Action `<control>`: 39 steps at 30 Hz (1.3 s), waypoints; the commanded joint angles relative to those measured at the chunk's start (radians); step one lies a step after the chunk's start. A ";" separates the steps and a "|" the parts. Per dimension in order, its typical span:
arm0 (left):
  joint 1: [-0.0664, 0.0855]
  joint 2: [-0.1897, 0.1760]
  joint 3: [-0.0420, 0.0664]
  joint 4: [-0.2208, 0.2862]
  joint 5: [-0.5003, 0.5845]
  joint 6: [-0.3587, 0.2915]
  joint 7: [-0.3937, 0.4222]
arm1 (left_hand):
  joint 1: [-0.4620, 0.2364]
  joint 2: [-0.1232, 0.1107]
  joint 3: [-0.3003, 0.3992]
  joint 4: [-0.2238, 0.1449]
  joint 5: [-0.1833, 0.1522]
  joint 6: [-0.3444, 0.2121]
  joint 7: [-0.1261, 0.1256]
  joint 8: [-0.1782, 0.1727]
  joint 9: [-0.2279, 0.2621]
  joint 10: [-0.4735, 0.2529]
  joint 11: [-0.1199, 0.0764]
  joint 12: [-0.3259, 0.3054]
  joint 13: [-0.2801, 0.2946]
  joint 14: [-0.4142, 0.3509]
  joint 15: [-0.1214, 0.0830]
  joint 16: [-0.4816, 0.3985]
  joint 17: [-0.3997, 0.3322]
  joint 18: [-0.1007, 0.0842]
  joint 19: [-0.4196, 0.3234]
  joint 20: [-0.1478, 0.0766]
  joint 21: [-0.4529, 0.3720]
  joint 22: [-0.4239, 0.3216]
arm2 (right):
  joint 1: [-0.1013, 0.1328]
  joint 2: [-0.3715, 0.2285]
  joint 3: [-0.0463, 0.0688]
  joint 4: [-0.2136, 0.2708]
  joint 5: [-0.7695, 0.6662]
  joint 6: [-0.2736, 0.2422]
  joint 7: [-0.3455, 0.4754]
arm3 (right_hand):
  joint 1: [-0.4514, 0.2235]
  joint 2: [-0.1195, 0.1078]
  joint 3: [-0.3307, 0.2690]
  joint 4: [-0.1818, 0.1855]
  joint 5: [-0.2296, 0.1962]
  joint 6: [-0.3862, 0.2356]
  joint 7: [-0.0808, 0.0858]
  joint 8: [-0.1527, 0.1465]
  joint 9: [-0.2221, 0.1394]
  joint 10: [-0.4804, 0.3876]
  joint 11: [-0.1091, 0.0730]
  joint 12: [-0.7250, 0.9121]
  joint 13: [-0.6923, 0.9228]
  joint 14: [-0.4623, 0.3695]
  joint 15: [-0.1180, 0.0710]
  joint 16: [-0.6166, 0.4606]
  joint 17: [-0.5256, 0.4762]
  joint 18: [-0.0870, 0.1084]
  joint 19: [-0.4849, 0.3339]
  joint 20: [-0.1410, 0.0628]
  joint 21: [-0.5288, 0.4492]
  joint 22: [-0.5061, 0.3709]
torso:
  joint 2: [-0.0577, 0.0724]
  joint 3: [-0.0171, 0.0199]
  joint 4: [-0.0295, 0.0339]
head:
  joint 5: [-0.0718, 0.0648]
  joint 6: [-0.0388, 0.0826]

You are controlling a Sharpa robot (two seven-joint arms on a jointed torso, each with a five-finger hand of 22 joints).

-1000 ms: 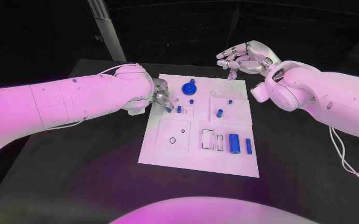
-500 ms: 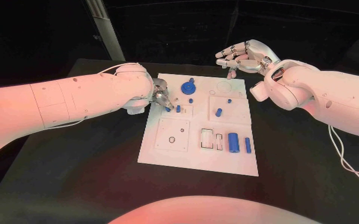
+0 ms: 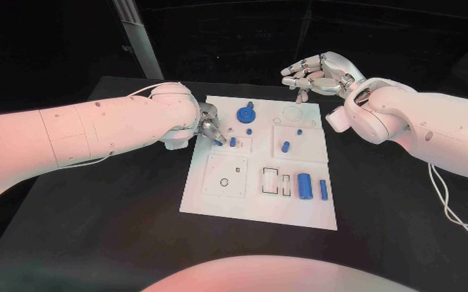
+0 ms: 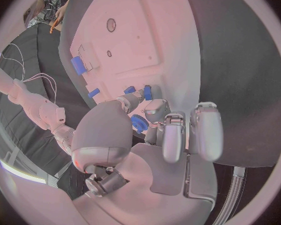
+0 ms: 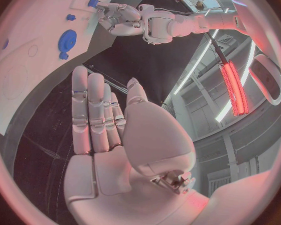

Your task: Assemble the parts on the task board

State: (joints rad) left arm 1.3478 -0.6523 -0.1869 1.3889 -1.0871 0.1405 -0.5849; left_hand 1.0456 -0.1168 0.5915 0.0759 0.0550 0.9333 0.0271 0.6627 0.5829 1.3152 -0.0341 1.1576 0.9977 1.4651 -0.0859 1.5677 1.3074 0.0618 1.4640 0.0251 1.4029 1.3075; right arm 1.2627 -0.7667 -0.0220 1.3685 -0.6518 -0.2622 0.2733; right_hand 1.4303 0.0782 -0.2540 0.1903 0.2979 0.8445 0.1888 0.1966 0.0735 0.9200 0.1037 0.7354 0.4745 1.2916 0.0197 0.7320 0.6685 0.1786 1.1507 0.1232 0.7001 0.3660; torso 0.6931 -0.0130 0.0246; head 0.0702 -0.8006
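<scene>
Blue part being pinched in left hand fingers, upper left of task board; right hand hovering spread, empty; risking slip, misalignment.

Task board mid-table; left hand at its left edge, right hand behind far-right corner.

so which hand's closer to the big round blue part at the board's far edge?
Left. The left hand sits just beside the round blue part, over the board's far-left area; the right hand hovers beyond the board's far edge.
</scene>
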 commanded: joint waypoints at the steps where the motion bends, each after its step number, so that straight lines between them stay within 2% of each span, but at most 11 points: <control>1: -0.002 -0.001 -0.002 0.001 -0.001 0.016 -0.012 | -0.011 -0.002 -0.005 0.002 0.004 0.009 0.000 0.002 0.001 0.005 -0.006 0.004 0.001 0.106 -0.008 0.003 0.263 -0.006 0.004 -0.007 0.003 0.025 | 0.002 0.000 0.001 0.001 0.004 0.006 0.008 | 0.000 0.008 0.002 0.002 0.004 -0.006 -0.003 0.005 0.001 -0.009 -0.001 0.005 -0.001 -0.009 0.002 -0.006 -0.001 0.004 -0.005 -0.001 -0.004 -0.001 | 0.000 0.0004 -0.0001 | 0.000 0.000; 14: -0.002 0.000 -0.002 -0.002 -0.001 -0.001 -0.011 | -0.019 -0.002 -0.015 0.008 0.004 0.016 -0.002 0.005 0.001 0.009 -0.008 0.008 0.005 0.106 -0.010 0.003 0.263 -0.007 0.006 -0.009 0.004 0.028 | 0.002 0.001 0.001 0.001 0.004 0.006 0.008 | 0.000 0.008 0.002 0.002 0.004 -0.006 -0.003 0.005 0.001 -0.009 -0.001 0.005 -0.001 -0.009 0.002 -0.006 -0.001 0.004 -0.005 -0.001 -0.004 -0.001 | 0.000 0.0006 -0.0007 | 0.000 -0.002; 21: -0.002 0.006 -0.002 -0.009 -0.001 -0.001 -0.009 | -0.059 -0.006 -0.047 0.041 0.004 0.022 -0.002 0.004 -0.003 0.012 -0.008 0.012 0.008 0.106 -0.011 0.003 0.263 -0.008 0.008 -0.011 0.006 0.031 | 0.002 0.001 0.001 0.001 0.004 0.006 0.008 | -0.001 0.009 0.002 0.003 0.004 -0.007 -0.003 0.006 0.001 -0.009 -0.001 0.006 -0.003 -0.009 0.002 -0.006 -0.002 0.004 -0.006 -0.001 -0.004 -0.001 | 0.000 0.0007 -0.0003 | -0.001 -0.001; 28: -0.002 0.012 -0.002 -0.013 -0.001 0.002 -0.008 | -0.106 -0.014 -0.107 0.089 0.003 0.029 0.000 0.005 -0.008 0.015 -0.007 0.014 0.010 0.106 -0.010 0.003 0.263 -0.009 0.010 -0.010 0.007 0.035 | 0.002 0.001 0.001 0.002 0.004 0.008 0.007 | -0.001 0.009 0.002 0.003 0.004 -0.007 -0.003 0.006 0.001 -0.009 -0.001 0.006 -0.003 -0.009 0.002 -0.006 -0.002 0.004 -0.006 -0.001 -0.004 -0.001 | 0.000 0.0002 -0.0005 | -0.003 -0.003; 39: -0.002 0.014 -0.001 -0.018 -0.001 0.002 -0.006 | -0.114 -0.011 -0.143 0.110 0.004 0.029 0.000 0.004 -0.011 0.012 -0.007 0.011 0.006 0.106 -0.011 0.003 0.263 -0.008 0.009 -0.010 0.005 0.033 | 0.002 -0.001 0.001 0.003 0.004 0.007 0.004 | -0.001 0.009 0.002 0.003 0.004 -0.007 -0.003 0.006 0.001 -0.009 -0.001 0.006 -0.003 -0.009 0.002 -0.006 -0.002 0.004 -0.006 -0.001 -0.004 -0.001 | -0.001 0.0007 -0.0003 | -0.005 -0.003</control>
State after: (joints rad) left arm 1.3457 -0.6388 -0.1882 1.3724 -1.0861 0.1376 -0.5875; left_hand 0.9430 -0.1275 0.4536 0.1862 0.0550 0.9562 0.0248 0.6630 0.5732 1.3223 -0.0411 1.1656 1.0047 1.4687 -0.0894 1.5677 1.3074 0.0618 1.4674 0.0217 1.4067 1.3075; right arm 1.2627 -0.7675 -0.0220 1.3693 -0.6518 -0.2611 0.2732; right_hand 1.4303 0.0782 -0.2542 0.1902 0.2979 0.8446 0.1888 0.1966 0.0735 0.9200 0.1037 0.7354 0.4719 1.2881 0.0232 0.7320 0.6675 0.1785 1.1507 0.1232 0.7001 0.3663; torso 0.6931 -0.0124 0.0241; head 0.0656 -0.8041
